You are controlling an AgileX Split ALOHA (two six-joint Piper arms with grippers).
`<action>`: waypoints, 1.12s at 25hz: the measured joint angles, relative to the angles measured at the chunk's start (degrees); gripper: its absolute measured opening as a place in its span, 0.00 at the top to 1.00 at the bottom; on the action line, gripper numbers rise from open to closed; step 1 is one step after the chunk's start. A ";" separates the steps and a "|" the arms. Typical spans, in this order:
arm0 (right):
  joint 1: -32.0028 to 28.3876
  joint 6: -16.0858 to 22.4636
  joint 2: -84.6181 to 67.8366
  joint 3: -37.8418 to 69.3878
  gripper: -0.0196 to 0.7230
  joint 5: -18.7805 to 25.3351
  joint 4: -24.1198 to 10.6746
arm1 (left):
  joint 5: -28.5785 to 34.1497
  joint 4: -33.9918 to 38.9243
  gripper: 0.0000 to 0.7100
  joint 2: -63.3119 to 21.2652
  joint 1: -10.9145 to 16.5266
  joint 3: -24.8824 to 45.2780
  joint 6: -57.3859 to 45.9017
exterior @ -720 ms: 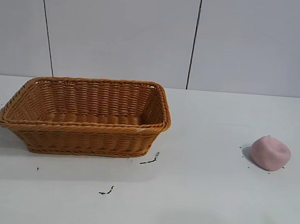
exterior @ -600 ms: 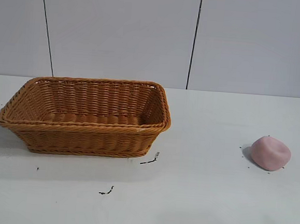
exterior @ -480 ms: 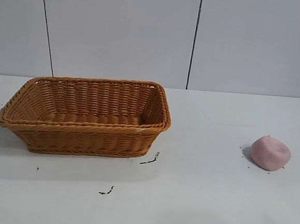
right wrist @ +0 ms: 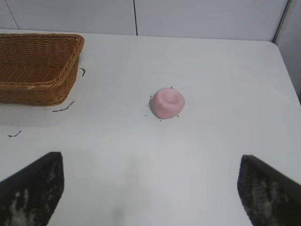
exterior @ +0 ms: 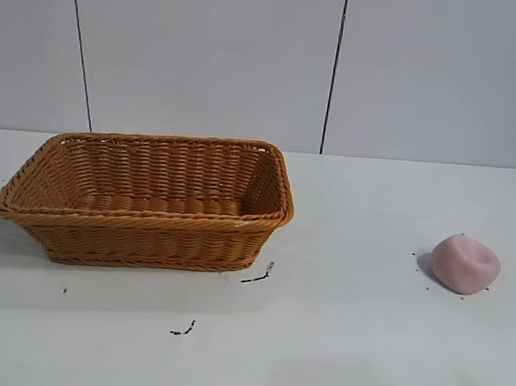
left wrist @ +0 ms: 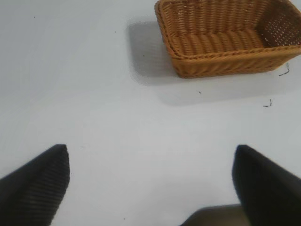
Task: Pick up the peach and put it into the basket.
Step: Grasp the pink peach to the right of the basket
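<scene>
The dusty-pink peach [exterior: 464, 264] lies on the white table at the right; it also shows in the right wrist view [right wrist: 167, 102], dimple up. The orange-brown wicker basket [exterior: 148, 225] stands at the left, empty; it also shows in the left wrist view [left wrist: 225, 59] and the right wrist view [right wrist: 37, 89]. My right gripper [right wrist: 150, 162] is open and empty, well short of the peach. My left gripper [left wrist: 150, 155] is open and empty, away from the basket over bare table. Neither arm shows in the exterior view.
Small dark specks lie on the table in front of the basket [exterior: 258, 276] and nearer the front [exterior: 184, 329]. A grey panelled wall [exterior: 206, 55] stands behind the table. The table's far right corner shows in the right wrist view [right wrist: 275, 47].
</scene>
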 joint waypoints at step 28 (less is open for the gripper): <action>0.00 -0.46 90.61 -46.39 0.05 -4.99 -0.37 | 0.00 0.00 0.03 0.00 0.00 0.00 0.00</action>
